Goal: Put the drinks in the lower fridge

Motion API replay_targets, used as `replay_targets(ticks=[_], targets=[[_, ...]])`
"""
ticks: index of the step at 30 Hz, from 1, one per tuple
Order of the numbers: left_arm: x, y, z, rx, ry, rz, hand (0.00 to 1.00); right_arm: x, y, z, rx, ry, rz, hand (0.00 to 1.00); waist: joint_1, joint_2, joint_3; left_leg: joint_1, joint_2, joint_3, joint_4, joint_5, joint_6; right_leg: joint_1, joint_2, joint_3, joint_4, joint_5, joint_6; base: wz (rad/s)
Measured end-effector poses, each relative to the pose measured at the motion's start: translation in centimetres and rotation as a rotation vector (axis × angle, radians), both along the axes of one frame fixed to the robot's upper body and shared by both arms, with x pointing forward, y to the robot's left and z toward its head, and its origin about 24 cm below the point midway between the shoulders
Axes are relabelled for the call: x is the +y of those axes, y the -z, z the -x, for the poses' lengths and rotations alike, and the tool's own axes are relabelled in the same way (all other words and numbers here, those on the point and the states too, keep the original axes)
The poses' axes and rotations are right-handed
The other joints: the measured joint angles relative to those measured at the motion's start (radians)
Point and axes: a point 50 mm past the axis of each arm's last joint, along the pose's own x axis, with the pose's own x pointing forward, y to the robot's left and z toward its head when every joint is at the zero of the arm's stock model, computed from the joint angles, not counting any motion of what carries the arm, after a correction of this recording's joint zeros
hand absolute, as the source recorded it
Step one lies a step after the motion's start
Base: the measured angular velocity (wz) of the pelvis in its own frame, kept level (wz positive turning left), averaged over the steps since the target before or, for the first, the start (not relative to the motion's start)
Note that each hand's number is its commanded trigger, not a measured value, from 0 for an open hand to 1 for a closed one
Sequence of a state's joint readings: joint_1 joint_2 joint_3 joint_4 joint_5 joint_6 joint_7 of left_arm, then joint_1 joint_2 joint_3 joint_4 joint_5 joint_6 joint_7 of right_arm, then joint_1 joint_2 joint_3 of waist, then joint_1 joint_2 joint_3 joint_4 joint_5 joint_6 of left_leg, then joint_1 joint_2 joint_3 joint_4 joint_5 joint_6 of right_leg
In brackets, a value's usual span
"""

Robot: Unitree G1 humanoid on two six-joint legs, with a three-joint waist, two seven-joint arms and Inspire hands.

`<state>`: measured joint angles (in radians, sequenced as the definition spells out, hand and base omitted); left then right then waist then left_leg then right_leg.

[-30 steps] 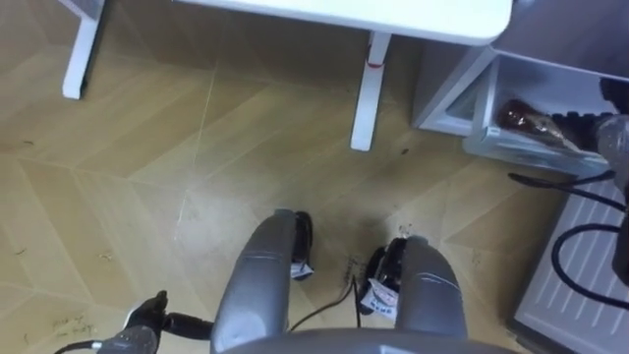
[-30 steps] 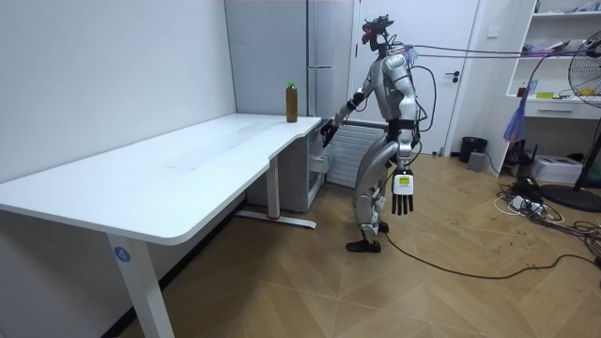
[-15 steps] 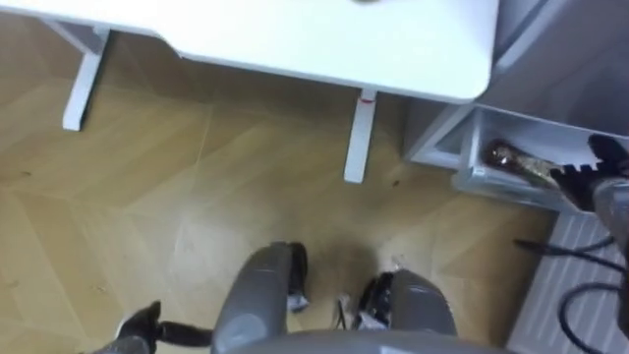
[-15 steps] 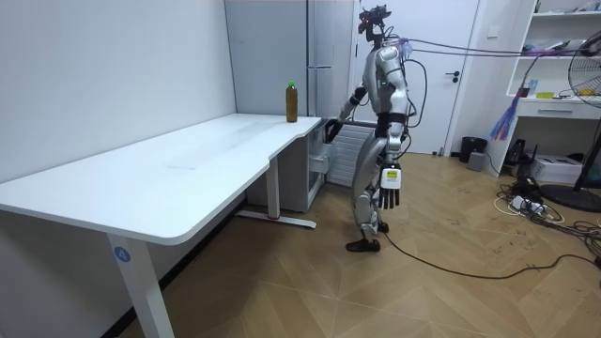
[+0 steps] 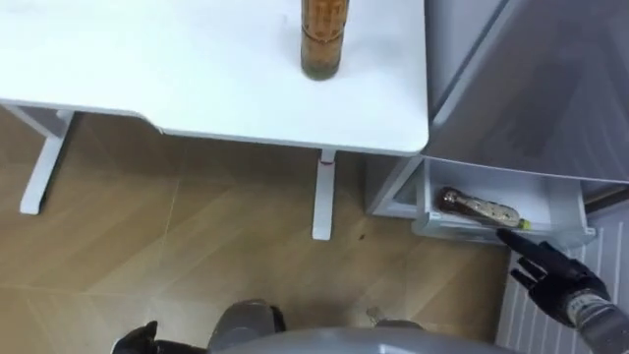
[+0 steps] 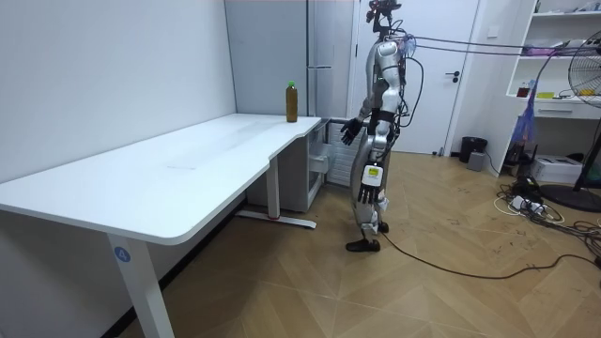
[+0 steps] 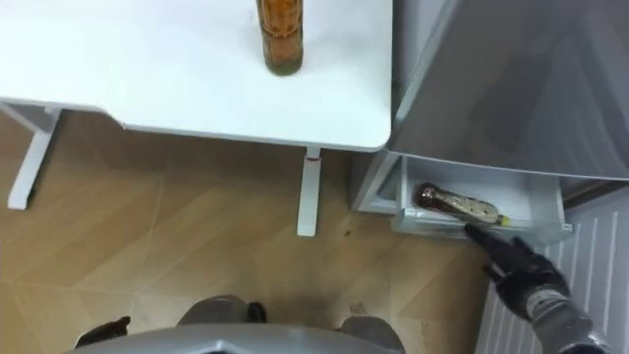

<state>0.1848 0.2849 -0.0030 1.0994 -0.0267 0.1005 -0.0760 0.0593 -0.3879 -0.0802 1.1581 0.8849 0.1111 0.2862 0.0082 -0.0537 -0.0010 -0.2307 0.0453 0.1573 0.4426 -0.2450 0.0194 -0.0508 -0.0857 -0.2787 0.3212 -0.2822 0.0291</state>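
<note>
A brown drink bottle (image 5: 321, 39) with a green cap (image 6: 292, 84) stands upright near the white table's (image 5: 177, 79) far corner, next to the grey fridge (image 5: 531, 88). Low in the fridge, a drawer (image 5: 491, 232) is pulled out, and a second brown bottle (image 5: 480, 206) lies on its side in it. My right hand (image 5: 550, 280) hovers open just in front of and below the drawer's front edge, fingers spread, holding nothing. My left hand (image 6: 366, 186) hangs open beside my leg and shows as a dark shape (image 5: 133, 341) at the lower left.
I stand upright at the table's end, facing the fridge. A ribbed white panel (image 5: 516, 324) stands right of the drawer. White table legs (image 5: 322, 202) rise from the wooden floor. A fan (image 6: 587, 56), shelves and cables are at the room view's right.
I have straightened up and the eye view has lifted, bringing the table top and standing bottle into sight. My right hand has drawn back from the drawer; my left hand swung in beside my leg.
</note>
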Motion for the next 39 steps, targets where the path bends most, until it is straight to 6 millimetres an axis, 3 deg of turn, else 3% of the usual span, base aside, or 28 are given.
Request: replay_targets(ticks=[7, 12, 19, 24, 35, 39], targets=[[-0.2, 0.1, 0.3, 0.005, -0.003, 0.002, 0.00, 3.9, 2.1, 2.8, 0.109, -0.177, -0.078, 0.00, -0.007, 0.014, 0.0060, 0.062, -0.008, 0.006, -0.035, -0.006, -0.002, 0.064, -0.001, 0.001, -0.048, 0.009, 0.006, -0.02], [-0.6, 0.2, 0.4, 0.007, 0.000, 0.001, 0.00, 4.9, 2.6, 3.8, 0.178, -0.296, -0.072, 0.00, -0.005, 0.015, 0.0076, 0.095, -0.015, 0.006, -0.054, -0.008, -0.004, 0.096, -0.002, 0.001, -0.069, 0.010, 0.007, -0.01], [-2.0, 0.7, 1.3, 0.034, -0.007, 0.009, 0.00, 6.3, 3.4, 5.6, 0.288, -0.420, -0.077, 0.00, -0.002, 0.002, 0.0077, 0.141, -0.023, 0.003, -0.079, -0.011, -0.009, 0.139, -0.003, 0.001, -0.085, 0.015, 0.012, -0.01], [-2.0, 0.8, 1.2, 0.030, -0.012, -0.001, 0.00, 6.7, 3.5, 5.8, 0.296, -0.419, -0.069, 0.00, -0.004, 0.000, 0.0085, 0.158, -0.023, 0.001, -0.080, -0.016, -0.010, 0.154, -0.002, 0.002, -0.085, 0.017, 0.012, -0.03], [-2.8, 1.0, 1.8, 0.019, -0.145, -0.024, 0.00, 6.6, 3.7, 6.7, 0.365, -0.358, -0.012, 0.00, -0.004, 0.025, 0.0057, 0.191, -0.024, 0.001, -0.089, -0.022, -0.006, 0.189, 0.000, 0.009, -0.104, 0.028, 0.016, -0.03], [-2.4, 0.9, 1.4, -0.026, -0.289, -0.061, 0.00, 6.5, 3.8, 6.7, 0.390, -0.347, 0.009, 0.00, -0.003, 0.027, 0.0034, 0.212, -0.026, 0.002, -0.097, -0.022, -0.006, 0.211, 0.001, 0.012, -0.118, 0.031, 0.017, 0.00]])
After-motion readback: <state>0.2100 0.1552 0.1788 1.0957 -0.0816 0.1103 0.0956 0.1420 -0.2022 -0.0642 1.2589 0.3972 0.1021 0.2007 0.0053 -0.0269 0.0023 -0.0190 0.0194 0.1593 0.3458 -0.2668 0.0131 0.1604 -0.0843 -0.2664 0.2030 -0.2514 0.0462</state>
